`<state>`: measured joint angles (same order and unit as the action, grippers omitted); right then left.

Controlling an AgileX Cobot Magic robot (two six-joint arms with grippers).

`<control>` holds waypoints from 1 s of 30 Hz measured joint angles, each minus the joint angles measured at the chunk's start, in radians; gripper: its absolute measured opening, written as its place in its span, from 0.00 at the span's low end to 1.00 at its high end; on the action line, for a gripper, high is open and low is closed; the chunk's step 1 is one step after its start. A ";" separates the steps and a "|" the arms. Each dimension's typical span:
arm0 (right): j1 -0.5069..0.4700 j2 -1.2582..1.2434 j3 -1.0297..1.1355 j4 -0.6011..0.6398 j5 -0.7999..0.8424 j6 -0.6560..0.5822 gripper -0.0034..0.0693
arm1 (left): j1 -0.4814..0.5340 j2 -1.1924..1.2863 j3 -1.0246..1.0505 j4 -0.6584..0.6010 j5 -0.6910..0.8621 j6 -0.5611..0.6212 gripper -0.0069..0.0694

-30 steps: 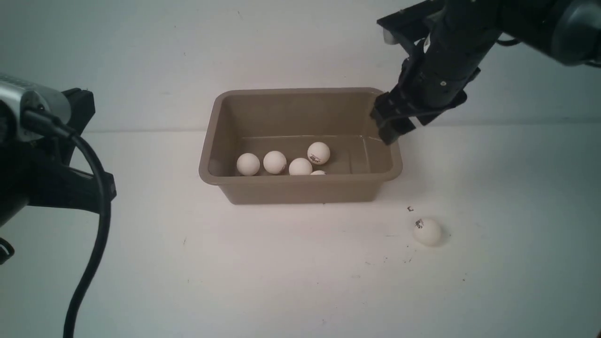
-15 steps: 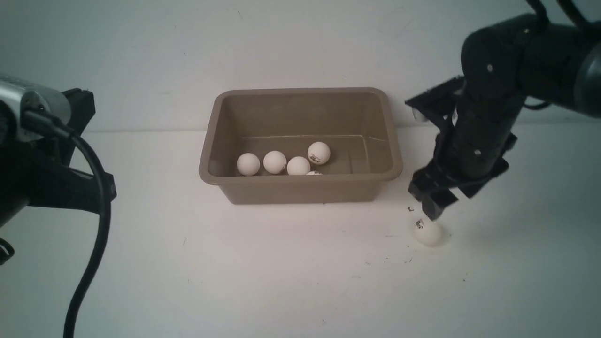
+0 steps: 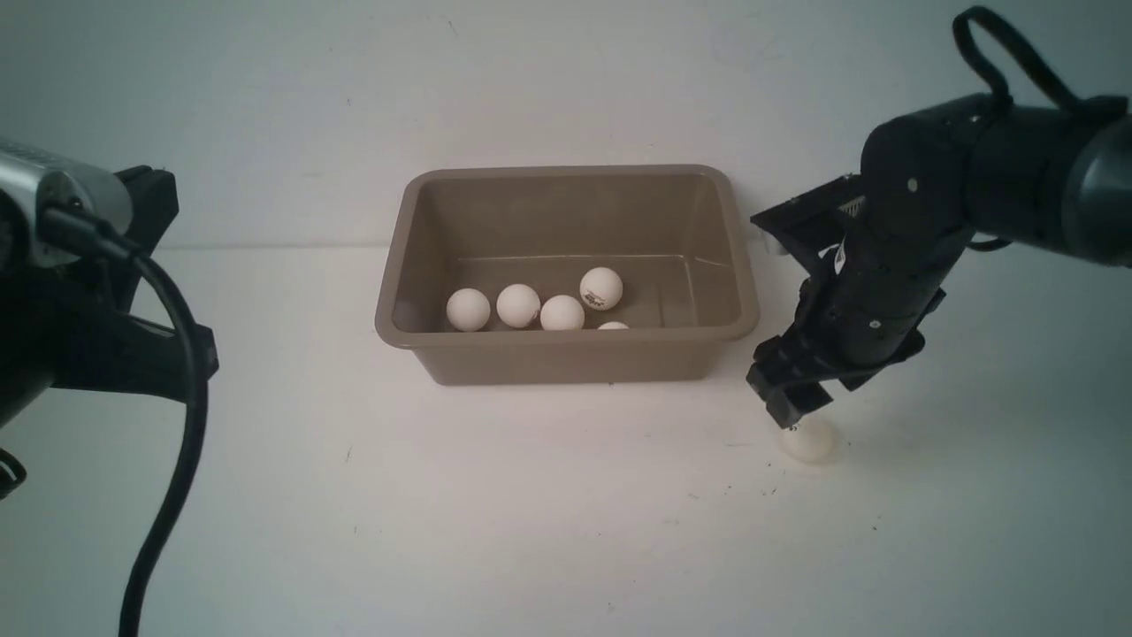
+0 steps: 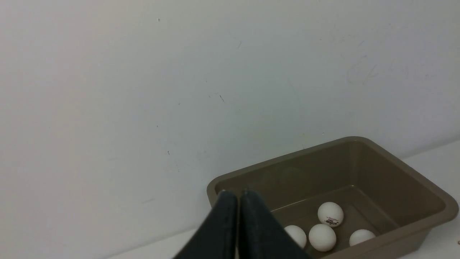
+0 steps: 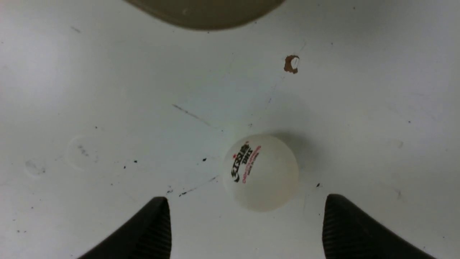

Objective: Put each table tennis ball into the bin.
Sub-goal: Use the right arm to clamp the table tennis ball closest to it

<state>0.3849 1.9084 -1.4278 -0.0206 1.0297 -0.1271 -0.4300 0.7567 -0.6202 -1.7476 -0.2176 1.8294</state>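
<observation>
The taupe bin [image 3: 566,358] stands mid-table with several white table tennis balls [image 3: 562,312] inside; one of them [image 3: 612,326] peeks over the front rim. One more ball [image 3: 809,440] lies on the table to the bin's right. My right gripper [image 3: 791,409] hangs just above it, pointing down. In the right wrist view this ball [image 5: 260,172], with its printed mark, lies just ahead of the open right gripper [image 5: 246,199], untouched. My left gripper [image 4: 237,194] is shut on nothing, held left of the bin [image 4: 413,172] and aimed at it.
The left arm and its black cable [image 3: 177,425] fill the front view's left edge. A small brown chip [image 5: 291,64] marks the white table between the loose ball and the bin's corner [image 5: 205,14]. A pale wall rises close behind the bin.
The right arm swung from above the bin's right rim out to the right and down over the loose ball. A ball by the bin's front wall rolled a little. The left arm stayed still.
</observation>
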 joint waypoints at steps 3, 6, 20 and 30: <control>0.000 0.021 0.000 -0.005 -0.018 0.000 0.75 | 0.000 0.000 0.000 0.000 0.001 0.000 0.09; 0.000 0.039 0.000 -0.006 -0.025 0.000 0.75 | 0.000 0.000 0.000 0.000 0.001 0.001 0.09; 0.000 0.106 0.000 -0.061 -0.072 0.000 0.75 | 0.000 0.000 0.000 0.000 0.001 0.001 0.09; 0.000 0.152 0.000 -0.068 -0.099 0.000 0.58 | 0.000 0.000 0.000 0.000 0.001 0.001 0.09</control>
<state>0.3849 2.0606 -1.4278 -0.0887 0.9307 -0.1271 -0.4300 0.7567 -0.6202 -1.7476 -0.2165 1.8302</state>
